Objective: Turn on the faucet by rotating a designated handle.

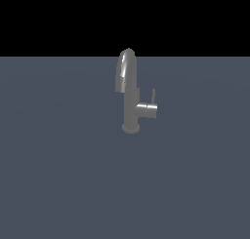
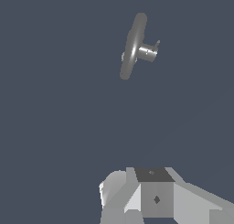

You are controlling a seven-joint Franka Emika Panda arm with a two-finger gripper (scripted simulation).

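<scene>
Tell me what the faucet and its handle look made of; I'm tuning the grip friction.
The faucet looks like brushed grey metal: soft, streaky highlights run down its arched spout. The handle seems the same grey metal, though the rod is too thin to judge its finish. Both are simulator renders, so this is only appearance.

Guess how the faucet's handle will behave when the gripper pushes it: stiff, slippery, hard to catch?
The handle is a thin upright metal rod, so probably stiff rather than bendy. Its brushed-metal look suggests it may be slippery. It sits on the side stub of the faucet, so it likely pivots instead of sliding.
</scene>
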